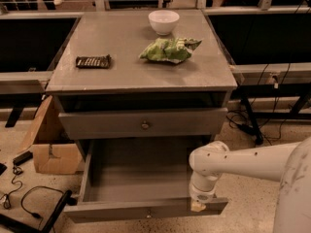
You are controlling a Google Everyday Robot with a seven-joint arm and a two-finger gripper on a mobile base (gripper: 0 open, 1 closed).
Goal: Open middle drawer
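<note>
The grey cabinet shows two drawer fronts. The upper drawer (145,124) has a small round knob and sits nearly closed. Below it, the middle drawer (141,178) is pulled far out and its inside is bare; its front panel (121,211) faces me with a small knob at centre. The lowest drawer is hidden under it. My white arm comes in from the right, and my gripper (198,206) points down at the right part of the middle drawer's front edge, touching or just above it.
On the cabinet top (121,76) lie a white bowl (164,21), a green chip bag (167,50) and a dark snack bar (93,61). A cardboard box (51,149) and black cables (29,198) are on the floor at the left. More cables hang at the right (252,115).
</note>
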